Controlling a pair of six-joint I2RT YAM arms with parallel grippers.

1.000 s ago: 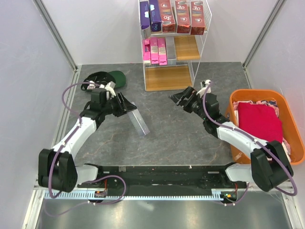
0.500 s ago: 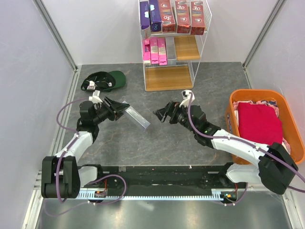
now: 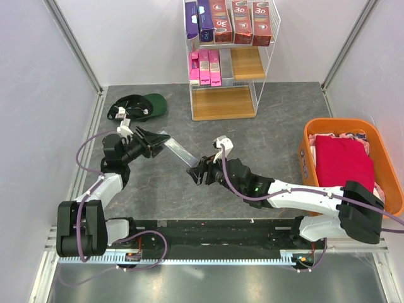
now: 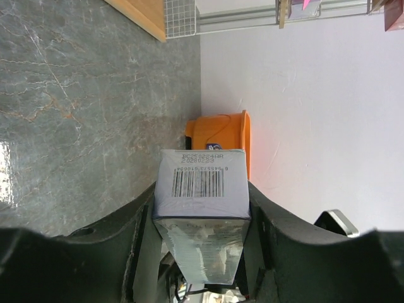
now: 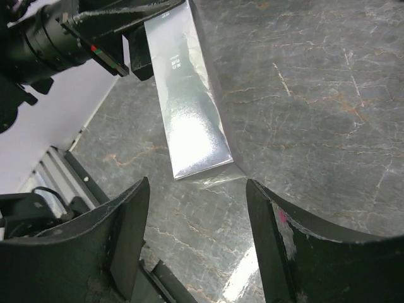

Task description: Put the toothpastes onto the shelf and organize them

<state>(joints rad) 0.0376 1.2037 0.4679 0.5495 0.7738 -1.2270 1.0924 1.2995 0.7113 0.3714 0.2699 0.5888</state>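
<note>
I am clamping my left gripper (image 3: 161,141) shut on one end of the silver-grey toothpaste carton (image 3: 181,154), left of centre in the top view. I am closing my right gripper (image 3: 197,173), still open and empty, just beside the carton's free end. The shelf (image 3: 222,103) is standing at upper centre.

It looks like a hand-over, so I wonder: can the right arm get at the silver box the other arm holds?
Probably yes. The right gripper is open just short of the free end of the silver box, with nothing between; the left gripper holds its other end.
</note>
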